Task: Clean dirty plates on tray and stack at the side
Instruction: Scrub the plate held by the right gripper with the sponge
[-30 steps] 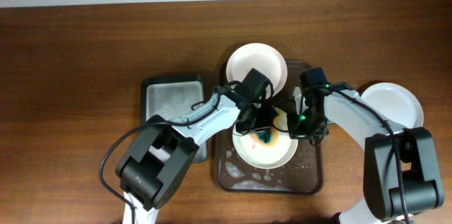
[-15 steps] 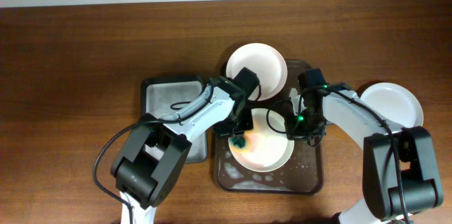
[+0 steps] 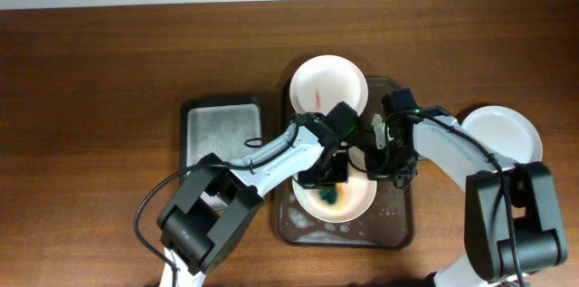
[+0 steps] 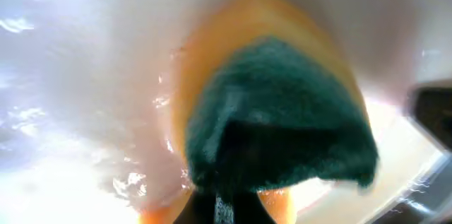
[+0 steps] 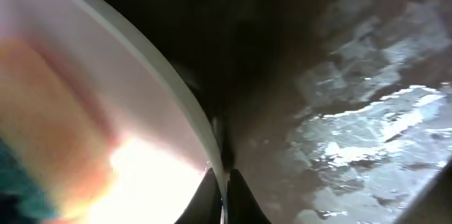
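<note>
green sponge [image 4: 282, 111] on wet plate [image 4: 78, 47]

3 plates [image 3: 327, 83] [image 3: 507, 131] [image 3: 362, 199], 1 brown tray [image 3: 398, 225], 1 grey tray [image 3: 222, 129], 1 sponge [image 4: 275, 111]

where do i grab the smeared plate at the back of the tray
Probably the smeared plate by its raised rim on the far left side: it is shallow and face up, so only the rim gives a lip to pinch, and the left arm covers its near edge.
</note>
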